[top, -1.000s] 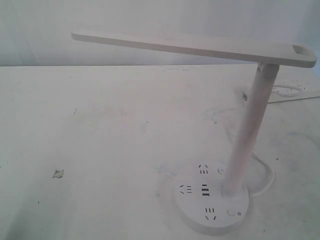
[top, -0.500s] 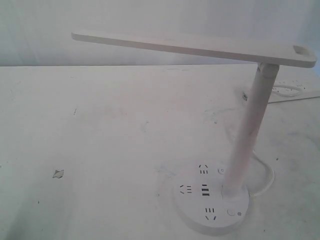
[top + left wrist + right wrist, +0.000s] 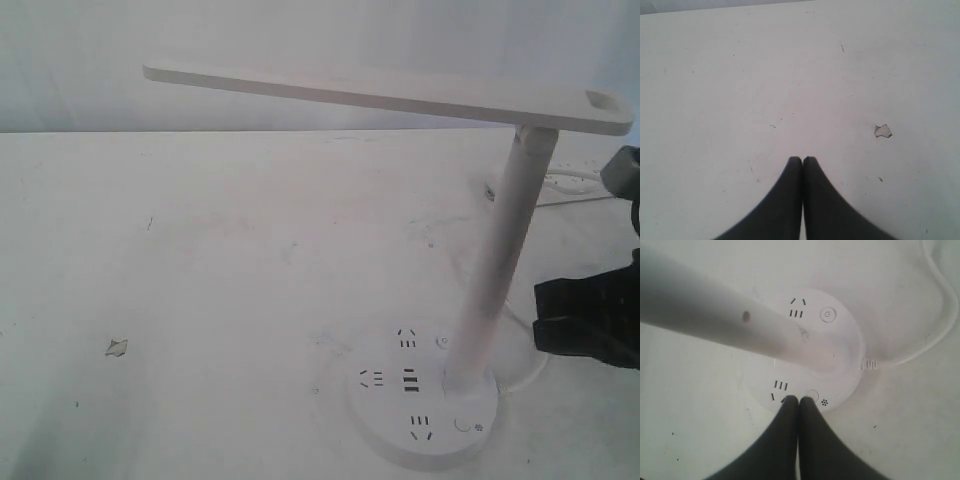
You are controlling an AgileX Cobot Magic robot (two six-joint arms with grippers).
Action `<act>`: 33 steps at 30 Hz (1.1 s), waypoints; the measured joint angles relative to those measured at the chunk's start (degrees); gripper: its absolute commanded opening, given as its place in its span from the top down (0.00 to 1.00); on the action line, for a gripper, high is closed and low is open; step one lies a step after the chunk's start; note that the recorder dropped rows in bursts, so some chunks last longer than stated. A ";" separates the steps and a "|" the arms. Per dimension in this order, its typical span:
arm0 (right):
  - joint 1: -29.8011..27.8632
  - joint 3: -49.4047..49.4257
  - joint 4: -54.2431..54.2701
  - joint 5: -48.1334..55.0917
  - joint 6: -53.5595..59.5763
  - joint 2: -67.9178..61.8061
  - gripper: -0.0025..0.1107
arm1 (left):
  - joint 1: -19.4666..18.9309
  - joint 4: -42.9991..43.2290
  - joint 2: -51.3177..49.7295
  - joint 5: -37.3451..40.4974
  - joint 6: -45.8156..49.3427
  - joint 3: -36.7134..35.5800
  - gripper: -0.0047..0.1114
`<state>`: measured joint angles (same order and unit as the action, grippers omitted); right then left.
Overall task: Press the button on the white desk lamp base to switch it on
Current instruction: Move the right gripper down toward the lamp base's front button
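**Fingers shut on both arms, one press to make**

Left gripper: fingers pressed flat together, holding nothing, over bare worktop near a chipped spot toward the front left corner. It has no part in this step.

White desk lamp base: sits by the front right corner, with its stem rising from it. The button, marked by a tiny sun, lies near the base's front rim beside a group of socket slots.

Right gripper: fingers closed tip to tip and empty. It hangs toward the right edge, clear of the base, and its wrist view puts the tips just short of the button.

Advice: keep the fingers together as one blunt point, centre over the button, then descend straight, avoiding slots and stem.
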<state>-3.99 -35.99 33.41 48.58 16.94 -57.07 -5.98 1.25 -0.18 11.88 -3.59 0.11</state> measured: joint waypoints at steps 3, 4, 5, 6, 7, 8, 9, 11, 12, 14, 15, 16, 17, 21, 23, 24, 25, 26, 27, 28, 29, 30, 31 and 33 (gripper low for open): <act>1.49 0.00 0.53 -0.13 0.14 -2.34 0.98 | 0.00 0.00 0.00 0.00 0.00 0.00 0.96; 2.00 0.75 1.42 -1.46 0.14 -2.92 0.98 | 0.00 0.00 0.00 0.00 0.00 0.00 0.96; 2.29 1.89 2.31 -2.80 0.14 -3.01 0.98 | 0.00 0.00 0.00 0.00 0.00 0.00 0.96; 2.57 3.83 3.35 -4.73 0.14 -3.16 0.98 | 0.00 0.00 0.00 0.00 0.00 0.00 0.96; 2.68 5.29 4.09 -5.98 0.14 -3.16 0.98 | 0.00 0.00 0.00 0.00 0.00 0.00 0.96; 2.82 6.86 5.21 -7.34 0.23 -3.20 0.98 | 0.00 0.00 0.00 0.00 0.00 0.00 0.96; 2.82 7.53 5.60 -7.75 0.49 -3.30 0.98 | 0.00 0.00 0.00 0.00 0.00 0.00 0.96; 2.82 8.23 7.56 -8.34 1.71 -3.34 0.98 | 0.00 0.00 0.00 0.00 0.00 0.00 0.96; 2.82 8.23 8.44 -8.61 2.28 -3.34 0.98 | 0.00 0.00 0.00 0.00 0.00 0.00 0.96; 2.82 8.23 10.62 -8.92 3.14 -3.57 0.98 | 0.00 0.00 0.00 0.00 0.00 0.00 0.96; 2.82 8.23 11.27 -9.23 3.43 -3.76 0.98 | 0.00 0.00 0.00 0.00 0.00 0.00 0.96; 2.82 8.34 11.70 -9.50 3.65 -3.99 0.98 | 0.00 0.00 0.00 0.00 0.00 0.00 0.96; 2.82 8.34 12.14 -9.90 3.78 -4.29 0.98 | 0.00 0.00 0.00 0.00 0.00 0.00 0.96; 2.82 8.34 12.66 -10.37 4.00 -6.14 0.98 | 0.00 0.00 0.00 0.00 0.00 0.00 0.96; 2.82 8.48 12.76 -10.37 4.25 -7.30 0.98 | 0.00 0.00 0.00 0.00 0.00 0.00 0.96; 2.82 8.50 12.87 -10.50 4.69 -7.83 0.98 | 0.00 0.00 0.00 0.00 0.00 0.00 0.96; 2.82 8.50 13.11 -10.50 4.96 -8.24 0.98 | 0.00 0.00 0.00 0.00 0.00 0.00 0.96; 2.82 8.50 13.81 -10.64 5.44 -8.62 0.98 | 0.00 0.00 0.00 0.00 0.00 0.00 0.96; 2.82 8.50 14.48 -10.64 5.98 -9.05 0.98 | 0.00 0.00 0.00 0.00 0.00 0.00 0.96; 2.82 8.50 15.20 -10.64 6.43 -9.32 0.98 | 0.00 0.00 0.00 0.00 0.00 0.00 0.96; 2.82 8.50 15.78 -10.64 6.79 -9.74 0.98 | 0.00 0.00 0.00 0.00 0.00 0.00 0.96; 2.82 8.50 16.16 -10.64 7.25 -10.01 0.98 | 0.00 0.00 0.00 0.00 0.00 0.00 0.96; 2.82 8.50 16.42 -10.64 7.57 -10.12 0.98 | 0.00 0.00 0.00 0.00 0.00 0.00 0.96; 2.82 8.50 16.79 -10.73 7.69 -10.67 0.98 | 0.00 0.00 0.00 0.00 0.00 0.00 0.96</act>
<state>-1.17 -27.48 50.20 37.85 24.63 -67.74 -5.98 1.25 -0.18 11.88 -3.59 0.11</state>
